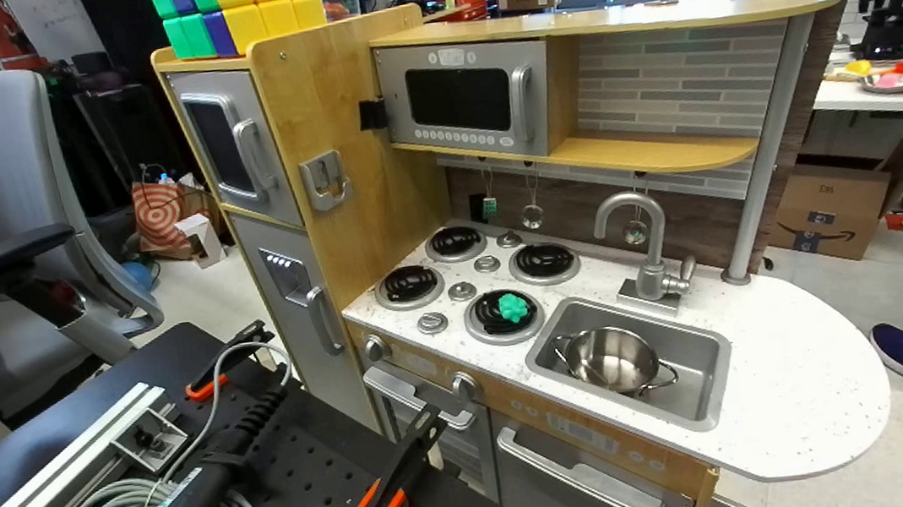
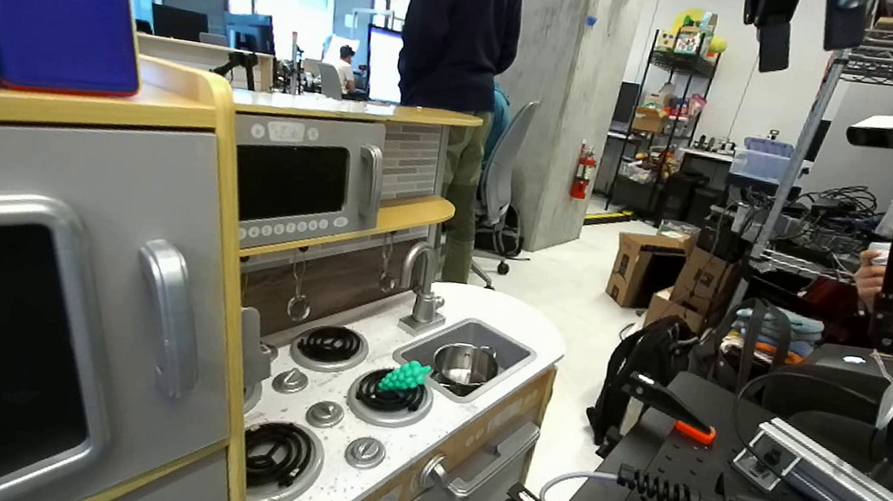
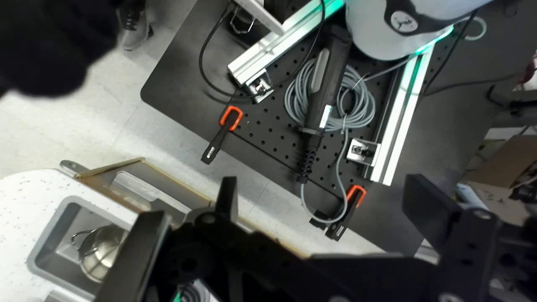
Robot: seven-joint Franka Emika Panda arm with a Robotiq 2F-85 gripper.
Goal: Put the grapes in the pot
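Observation:
The bright-green grapes (image 1: 512, 307) lie on the black burner ring closest to the sink; they also show in an exterior view (image 2: 405, 376). In the wrist view only a green sliver of them (image 3: 177, 297) shows at the bottom edge, behind the gripper. The shiny silver pot (image 1: 612, 360) with wire handles stands inside the sink basin, also in an exterior view (image 2: 466, 366) and at the lower left of the wrist view (image 3: 100, 253). My gripper (image 3: 327, 199) is open with nothing between its fingers, high over the black table's edge. Its black fingertips (image 2: 804, 35) hang at the top of an exterior view.
The grey sink basin (image 1: 714, 394) is set in the white counter (image 1: 806, 383). A faucet (image 1: 646, 248) rises behind it, under an overhanging shelf (image 1: 652, 152). A tall wooden cabinet (image 1: 357, 171) borders the stove. The black table (image 1: 315, 473) carries clamps, cable and rails.

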